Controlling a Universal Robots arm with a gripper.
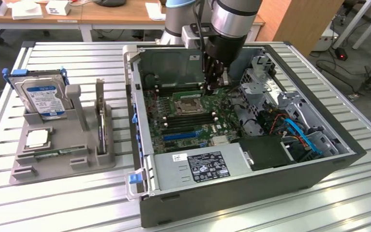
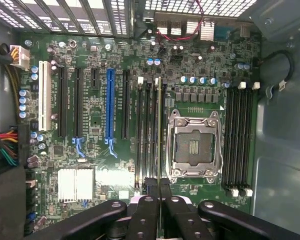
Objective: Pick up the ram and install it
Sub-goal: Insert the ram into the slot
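Wrist view: gripper (image 2: 159, 185) closed on one end of the ram (image 2: 159, 125). The ram stands on edge along a slot just beside the CPU socket (image 2: 194, 145); can't tell if it's seated.

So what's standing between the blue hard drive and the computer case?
An upright card with a metal bracket, in the grey holder, per the exterior view.

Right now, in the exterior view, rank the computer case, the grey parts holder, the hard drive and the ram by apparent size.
1. computer case
2. grey parts holder
3. hard drive
4. ram, partly hidden by the gripper
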